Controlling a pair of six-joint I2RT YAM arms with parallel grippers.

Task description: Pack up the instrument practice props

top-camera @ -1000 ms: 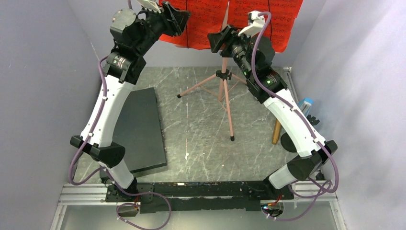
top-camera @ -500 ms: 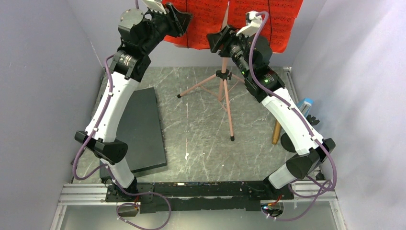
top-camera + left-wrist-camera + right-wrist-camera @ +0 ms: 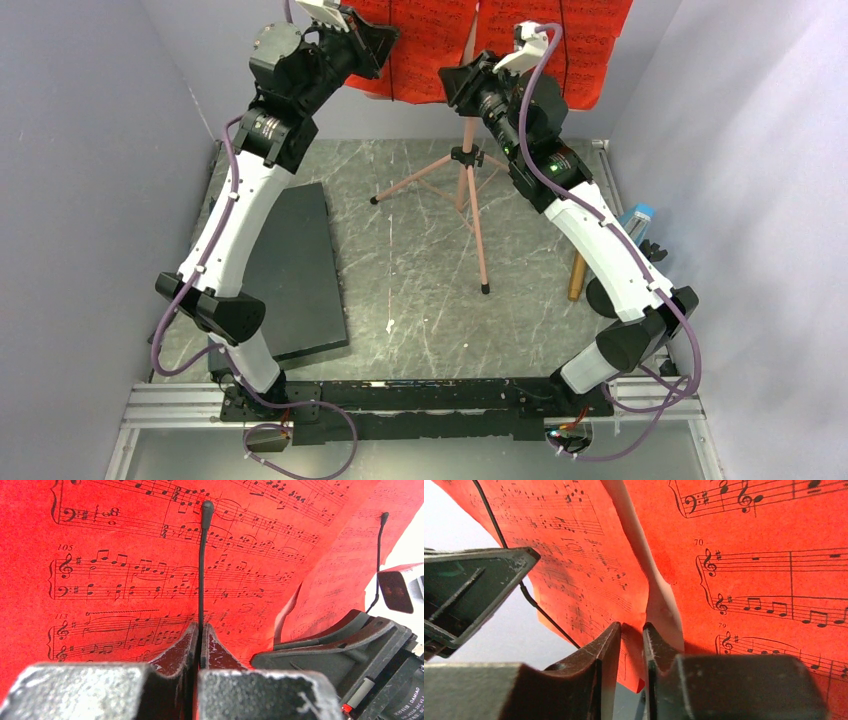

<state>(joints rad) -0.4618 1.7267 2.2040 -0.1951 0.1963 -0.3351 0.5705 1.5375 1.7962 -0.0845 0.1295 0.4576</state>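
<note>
Pages (image 3: pixel 420 60) hang on the stand (image 3: pixel 476 225), far centre. Left fingers (image 3: pixel 177 647) pinch its wire (image 3: pixel 202 570); right fingers (image 3: pixel 606 647) stand narrowly apart around a page edge. Pulling could tear paper or topple the stand.

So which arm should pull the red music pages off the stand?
Right, probably: the right gripper straddles the lower edge of a red music page; the left gripper is shut on a thin black wire.
</note>
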